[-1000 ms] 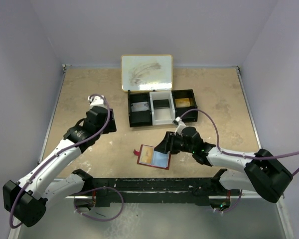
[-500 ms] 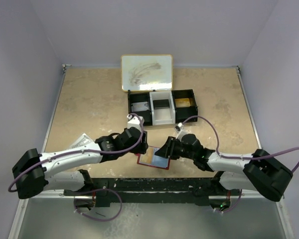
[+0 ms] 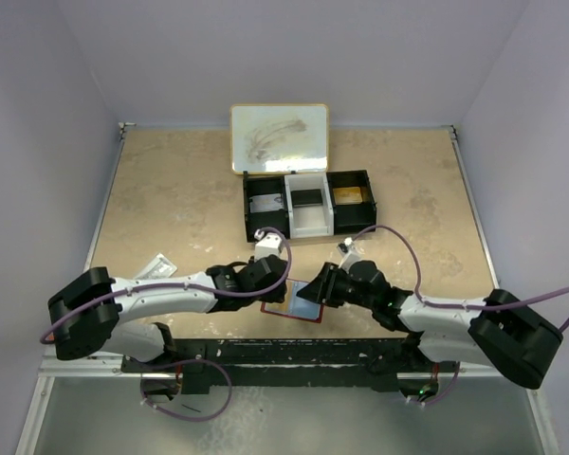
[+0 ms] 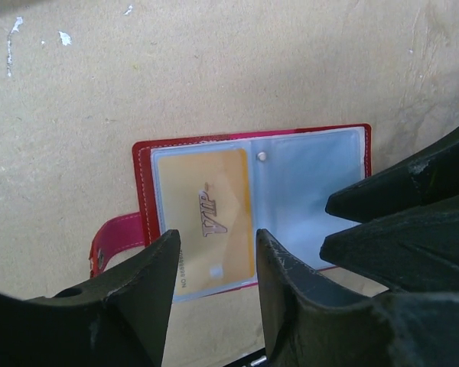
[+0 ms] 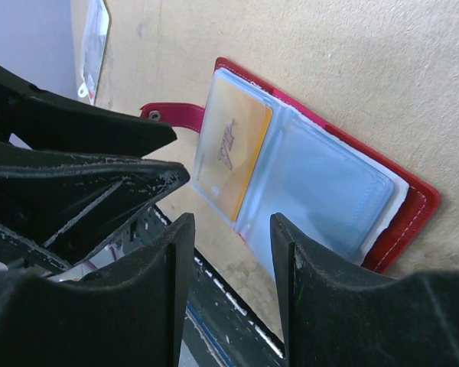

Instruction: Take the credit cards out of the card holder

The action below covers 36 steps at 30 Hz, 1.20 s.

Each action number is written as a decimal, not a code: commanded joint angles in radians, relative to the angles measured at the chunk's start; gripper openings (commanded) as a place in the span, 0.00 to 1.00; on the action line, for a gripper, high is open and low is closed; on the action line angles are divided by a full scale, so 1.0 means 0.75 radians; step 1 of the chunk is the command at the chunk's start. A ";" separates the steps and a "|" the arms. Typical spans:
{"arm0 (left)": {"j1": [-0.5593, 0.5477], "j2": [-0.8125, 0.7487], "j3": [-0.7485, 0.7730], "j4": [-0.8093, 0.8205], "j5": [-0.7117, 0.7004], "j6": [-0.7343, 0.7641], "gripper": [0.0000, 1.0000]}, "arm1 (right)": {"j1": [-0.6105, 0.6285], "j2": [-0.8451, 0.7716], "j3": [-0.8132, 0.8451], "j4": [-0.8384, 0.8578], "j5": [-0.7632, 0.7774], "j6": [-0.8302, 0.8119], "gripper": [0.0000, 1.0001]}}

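The red card holder (image 3: 294,305) lies open and flat near the table's front edge, between my two grippers. It shows in the left wrist view (image 4: 141,164) and the right wrist view (image 5: 409,195), with pale blue plastic sleeves (image 4: 306,199) inside and a red side tab (image 4: 118,233). A gold VIP card (image 4: 206,218) sits in one sleeve; it also shows in the right wrist view (image 5: 233,149). My left gripper (image 4: 214,264) is open, just above the card's near edge. My right gripper (image 5: 229,252) is open, low over the holder's other side.
A long black three-compartment tray (image 3: 307,203) with a white middle stands behind the holder. A whiteboard (image 3: 279,138) lies at the back. A small clear packet (image 3: 156,266) lies at the left. The black rail (image 3: 294,351) runs along the table's front edge.
My left arm swung from the left side of the table down and right to the card holder. My right gripper shifted slightly forward over the holder. The holder stays put.
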<state>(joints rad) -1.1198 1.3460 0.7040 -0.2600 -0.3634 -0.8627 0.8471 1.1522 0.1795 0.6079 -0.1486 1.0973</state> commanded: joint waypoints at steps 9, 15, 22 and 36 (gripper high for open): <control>-0.004 -0.014 -0.116 0.077 -0.087 -0.147 0.33 | 0.066 0.161 0.082 0.205 -0.010 0.016 0.46; -0.004 -0.070 -0.170 0.151 -0.043 -0.152 0.28 | 0.095 0.267 0.128 0.206 -0.001 0.043 0.44; -0.005 -0.092 -0.163 0.196 0.014 -0.118 0.23 | 0.108 0.346 0.170 0.166 0.030 0.067 0.39; -0.013 -0.016 -0.274 0.285 0.018 -0.134 0.20 | 0.110 0.449 0.174 0.133 0.075 0.119 0.37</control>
<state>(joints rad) -1.1225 1.3041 0.5209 -0.1143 -0.3737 -0.9588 0.9241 1.4425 0.2996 0.6804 -0.1162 1.1542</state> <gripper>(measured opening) 0.218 0.366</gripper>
